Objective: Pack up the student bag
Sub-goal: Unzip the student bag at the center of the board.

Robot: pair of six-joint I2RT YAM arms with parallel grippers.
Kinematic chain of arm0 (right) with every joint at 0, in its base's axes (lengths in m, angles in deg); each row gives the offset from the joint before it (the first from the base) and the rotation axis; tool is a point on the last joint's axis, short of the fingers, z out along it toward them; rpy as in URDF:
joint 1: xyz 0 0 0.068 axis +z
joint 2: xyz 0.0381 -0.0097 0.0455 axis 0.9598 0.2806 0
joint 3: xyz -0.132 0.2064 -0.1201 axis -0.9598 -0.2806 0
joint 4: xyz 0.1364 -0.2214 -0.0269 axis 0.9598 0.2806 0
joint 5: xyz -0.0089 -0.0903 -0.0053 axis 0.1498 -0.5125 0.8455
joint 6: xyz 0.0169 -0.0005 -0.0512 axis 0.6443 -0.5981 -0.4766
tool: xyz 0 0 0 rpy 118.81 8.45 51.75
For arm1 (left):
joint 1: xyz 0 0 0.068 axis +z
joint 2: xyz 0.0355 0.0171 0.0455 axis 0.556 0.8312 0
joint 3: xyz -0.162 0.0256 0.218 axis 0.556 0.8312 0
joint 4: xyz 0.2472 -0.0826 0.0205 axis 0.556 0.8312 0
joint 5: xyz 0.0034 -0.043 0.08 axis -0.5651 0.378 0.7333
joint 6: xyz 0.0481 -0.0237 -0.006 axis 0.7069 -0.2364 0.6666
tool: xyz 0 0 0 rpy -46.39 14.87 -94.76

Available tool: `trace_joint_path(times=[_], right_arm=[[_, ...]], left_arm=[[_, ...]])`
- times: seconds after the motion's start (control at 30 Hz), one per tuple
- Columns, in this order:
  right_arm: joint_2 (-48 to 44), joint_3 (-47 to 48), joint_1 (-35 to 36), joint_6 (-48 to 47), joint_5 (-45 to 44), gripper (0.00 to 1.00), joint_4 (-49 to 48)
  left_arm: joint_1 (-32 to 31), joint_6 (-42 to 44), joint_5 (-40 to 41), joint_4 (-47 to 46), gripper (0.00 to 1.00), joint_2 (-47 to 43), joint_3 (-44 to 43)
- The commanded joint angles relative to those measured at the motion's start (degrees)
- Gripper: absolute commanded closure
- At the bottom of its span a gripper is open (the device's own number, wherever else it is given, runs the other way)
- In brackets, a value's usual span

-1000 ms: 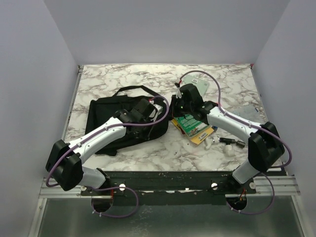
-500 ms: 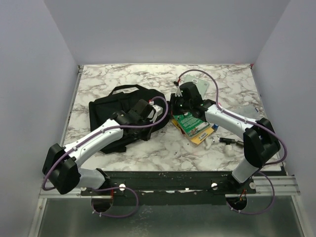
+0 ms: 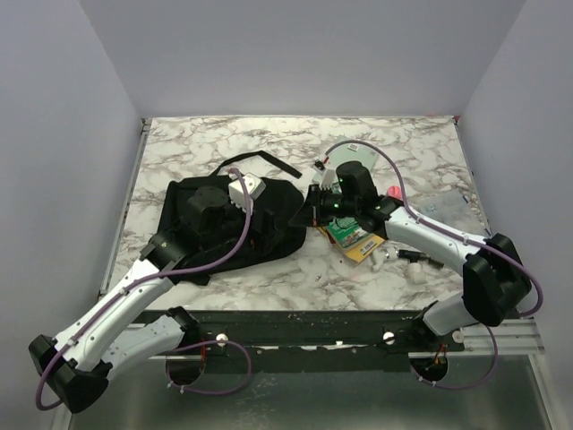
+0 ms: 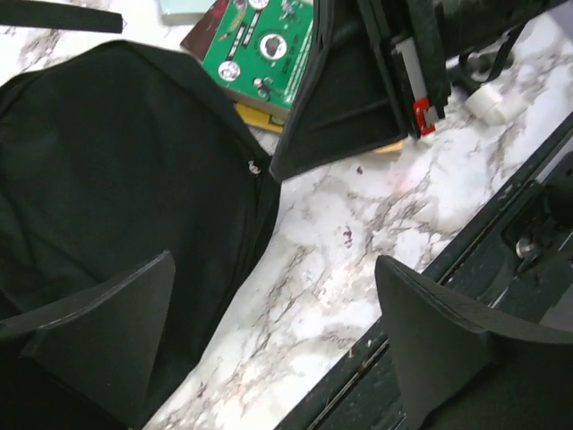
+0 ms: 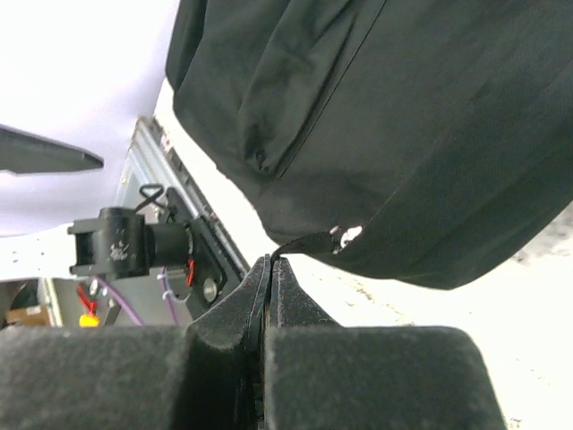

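Observation:
The student bag (image 3: 269,228) is a soft black backpack lying flat on the marble table, its strap (image 3: 260,163) trailing toward the back. My left gripper (image 3: 210,206) hovers above the bag and is open. In the left wrist view its fingers (image 4: 98,331) stand wide apart with nothing between them, over the bag's (image 4: 116,179) edge and bare marble. My right gripper (image 3: 313,208) is at the bag's right edge. In the right wrist view this gripper (image 5: 271,262) is shut on the bag's (image 5: 385,116) thin black zipper pull (image 5: 309,243).
A green book (image 3: 345,231) (image 4: 264,45) lies on a yellow one (image 3: 365,248) just right of the bag, under the right arm. Small white pieces (image 3: 385,260) and a dark cylinder (image 3: 416,258) lie nearby. A pale box (image 3: 354,152) sits behind. The black front rail (image 4: 501,242) borders the table.
My left gripper has let go of the bag, opened wide and pulled up. The bag has flattened and its strap has swung back. The right gripper stays shut on the zipper pull.

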Motion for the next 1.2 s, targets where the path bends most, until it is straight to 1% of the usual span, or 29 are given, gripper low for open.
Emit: trace_joint_path(times=[0.0,0.07,0.17,0.23,0.27,0.3,0.4,0.43,0.53,0.6,0.67,0.8,0.97,1.03,1.07,1.17], right_arm=[[-3.7,-2.9,0.8,4.0,5.7,0.99,-4.0],[-4.9,-3.0,0.8,4.3,5.9,0.99,-3.7],[-6.1,-2.7,0.8,6.5,5.2,1.0,-4.5],[-6.3,-2.3,0.8,8.7,6.3,0.99,-5.1],[-6.4,-2.9,0.7,10.5,6.7,0.99,-6.6],[-6.6,-3.3,0.8,12.3,6.9,1.0,-8.6],[-6.4,-3.5,0.8,15.9,9.7,0.99,-11.1],[-6.3,-3.6,0.8,16.4,10.9,0.99,-12.1],[-6.5,-3.4,0.7,17.0,10.9,0.99,-12.6],[-6.9,-3.1,0.8,17.0,10.7,0.99,-11.7],[-8.1,-4.3,0.8,18.1,10.4,0.99,-13.6],[-9.0,-4.8,0.8,17.9,10.7,0.99,-13.2],[-8.9,-3.9,0.7,16.5,10.6,0.99,-11.5],[-9.3,-4.9,0.8,17.3,10.8,0.99,-12.8],[-9.5,-5.2,0.8,17.6,10.5,1.0,-12.9],[-10.2,-5.8,0.8,17.6,10.5,0.99,-12.6]], left_arm=[[-0.7,-0.3,-3.0,-12.1,0.01,-3.6,7.2],[-1.6,2.0,-4.0,-18.3,0.01,-6.2,11.7],[-2.0,5.4,-5.7,-25.2,0.02,-10.9,17.3],[-2.1,8.1,-7.1,-29.8,0.02,-12.8,20.3],[-2.0,8.8,-7.2,-30.3,0.05,-12.9,20.6],[-2.0,9.8,-7.2,-30.3,0.11,-12.4,20.3],[-2.0,14.2,-6.3,-31.5,0.5,-10.7,20.3],[-2.0,15.8,-6.1,-33.6,0.52,-10.3,21.0],[-2.5,20.1,-6.6,-34.8,0.47,-7.9,20.1],[-2.5,20.3,-8.2,-34.9,0.46,-6.3,20.1],[-2.5,20.2,-9.1,-35.2,0.45,-4.6,20.1],[-2.4,19.4,-8.0,-38.2,0.45,-3.1,21.0],[-2.3,18.7,-8.1,-39.4,0.45,0.9,18.6],[-2.4,18.4,-8.8,-40.4,0.47,2.2,17.8],[-2.3,18.0,-9.2,-41.1,0.5,2.7,17.5],[-2.2,17.4,-10.1,-42.2,0.68,3.8,17.6]])
